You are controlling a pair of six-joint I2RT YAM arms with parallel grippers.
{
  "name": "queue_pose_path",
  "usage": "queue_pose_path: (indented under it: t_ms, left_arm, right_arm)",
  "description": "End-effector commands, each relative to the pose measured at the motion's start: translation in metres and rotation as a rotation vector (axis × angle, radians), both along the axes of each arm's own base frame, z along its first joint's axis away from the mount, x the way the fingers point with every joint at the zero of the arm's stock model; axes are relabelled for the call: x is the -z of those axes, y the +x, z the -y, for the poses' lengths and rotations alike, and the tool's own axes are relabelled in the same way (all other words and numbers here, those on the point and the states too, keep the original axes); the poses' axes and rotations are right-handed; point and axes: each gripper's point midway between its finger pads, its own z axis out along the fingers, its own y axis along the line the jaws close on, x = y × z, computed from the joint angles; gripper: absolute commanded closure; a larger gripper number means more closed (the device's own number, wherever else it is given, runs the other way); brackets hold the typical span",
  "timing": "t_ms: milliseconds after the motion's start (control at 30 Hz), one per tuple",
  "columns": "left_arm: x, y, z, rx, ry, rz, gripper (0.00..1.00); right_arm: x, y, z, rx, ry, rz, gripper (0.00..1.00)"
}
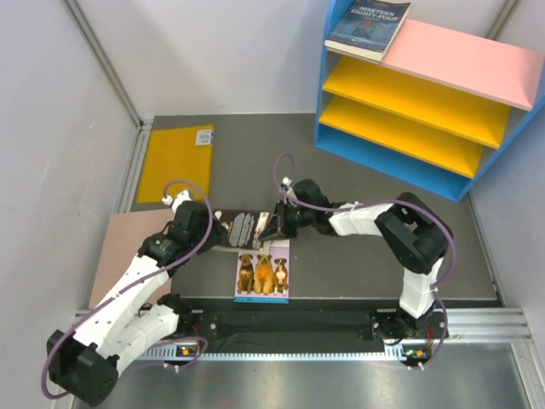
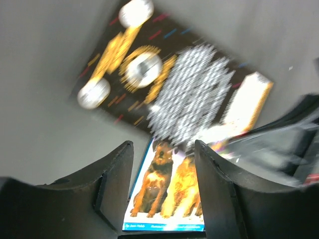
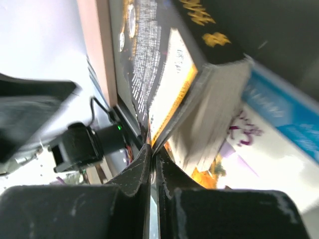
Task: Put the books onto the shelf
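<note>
while the left claw [image 2: 163, 159] gapes beside it, right claw [image 3: 152, 152] clenches the black book [image 1: 243, 228].

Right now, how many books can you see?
3: a navy book on top of the shelf, a black book pinched by the right tool, and a dog book flat on the table. Others may be hidden.

left gripper [image 2: 164, 191] has its jaws apart on my feed, arm reaching forward. right gripper [image 3: 152, 155] is pinched tight, arm bent in leftward toward it.
</note>
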Motion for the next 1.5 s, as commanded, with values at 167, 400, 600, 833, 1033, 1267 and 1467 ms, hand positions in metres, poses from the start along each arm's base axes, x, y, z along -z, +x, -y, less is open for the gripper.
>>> queue_pose_path:
  t_ms: [167, 400, 600, 833, 1033, 1267, 1467]
  left_arm:
    - [0.039, -0.004, 0.019, 0.017, -0.108, -0.048, 0.43]
    - [0.054, -0.003, 0.038, -0.050, -0.310, -0.039, 0.43]
    - [0.050, 0.001, 0.037, -0.109, -0.399, 0.040, 0.43]
    - [0.052, -0.003, 0.035, -0.109, -0.406, 0.051, 0.46]
    - [0.063, 0.000, 0.029, -0.153, -0.383, 0.042, 0.48]
    - [0.057, 0.020, 0.033, -0.136, -0.361, 0.093, 0.48]
    - [0.038, 0.042, 0.043, -0.112, -0.369, 0.154, 0.72]
  right_arm:
    - [-0.050, 0.017, 0.022, 0.048, 0.123, 0.112, 1.00]
    - [-0.062, 0.020, 0.016, 0.063, 0.186, 0.099, 1.00]
    - [-0.062, 0.018, 0.017, 0.067, 0.189, 0.095, 1.00]
    - [-0.054, 0.016, 0.020, 0.083, 0.173, 0.076, 1.00]
    - [-0.039, -0.008, 0.010, 0.022, 0.132, 0.022, 1.00]
    - [-0.025, -0.067, -0.012, -0.122, 0.092, -0.044, 0.97]
    - [-0.015, -0.095, -0.023, -0.192, 0.103, -0.095, 0.90]
